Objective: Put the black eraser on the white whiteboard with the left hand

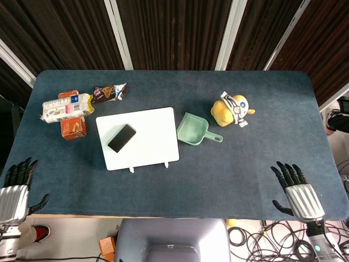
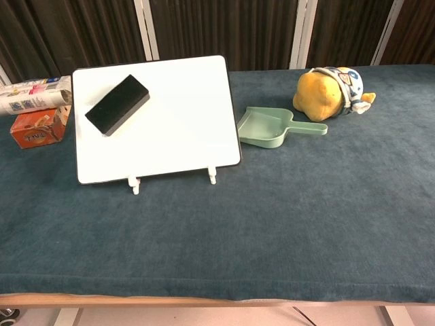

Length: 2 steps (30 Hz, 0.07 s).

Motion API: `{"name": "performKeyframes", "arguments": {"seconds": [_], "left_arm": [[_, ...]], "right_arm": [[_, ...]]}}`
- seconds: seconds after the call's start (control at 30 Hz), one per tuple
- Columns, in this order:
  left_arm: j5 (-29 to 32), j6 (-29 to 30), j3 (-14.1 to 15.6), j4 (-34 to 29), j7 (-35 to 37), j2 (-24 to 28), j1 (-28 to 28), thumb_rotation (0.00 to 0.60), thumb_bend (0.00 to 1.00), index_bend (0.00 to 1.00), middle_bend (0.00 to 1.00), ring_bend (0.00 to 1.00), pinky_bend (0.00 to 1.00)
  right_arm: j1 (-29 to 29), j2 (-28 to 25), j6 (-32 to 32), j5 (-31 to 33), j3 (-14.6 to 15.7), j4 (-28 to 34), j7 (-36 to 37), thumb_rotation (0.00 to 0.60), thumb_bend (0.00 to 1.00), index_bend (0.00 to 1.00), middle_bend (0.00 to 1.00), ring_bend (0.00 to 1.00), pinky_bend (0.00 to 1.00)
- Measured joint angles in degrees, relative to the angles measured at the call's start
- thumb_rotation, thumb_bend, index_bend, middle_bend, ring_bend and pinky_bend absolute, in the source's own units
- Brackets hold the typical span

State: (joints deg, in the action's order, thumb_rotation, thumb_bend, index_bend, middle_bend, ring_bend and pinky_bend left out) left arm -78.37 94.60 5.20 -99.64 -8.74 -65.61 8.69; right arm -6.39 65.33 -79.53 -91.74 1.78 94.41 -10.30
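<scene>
On whiteboard (image 1: 137,138), toward 9 o'clock: black eraser (image 1: 121,138), flat. Left hand (image 1: 13,188) at 7 o'clock, fingers apart, empty; right hand (image 1: 297,192) at 4 o'clock, likewise.

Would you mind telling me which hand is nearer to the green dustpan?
Right. The right hand sits at the table's near right edge; the left hand is off the near left corner, farther from the green dustpan.

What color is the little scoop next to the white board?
The scoop is light green, clearest in the chest view.
</scene>
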Motion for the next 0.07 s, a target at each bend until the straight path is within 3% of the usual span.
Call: {"name": "performKeyframes", "arguments": {"seconds": [0.07], "left_arm": [[-1.02,0.15,0.82,2.43,3.26,0.14,-1.62,0.600,0.26,0.00,0.00,0.00,0.00]], "right_arm": [[-0.03,0.32,0.21,0.30,-0.03,0.02,-0.78,0.600,0.16,0.00,0.00,0.00,0.00]]}}
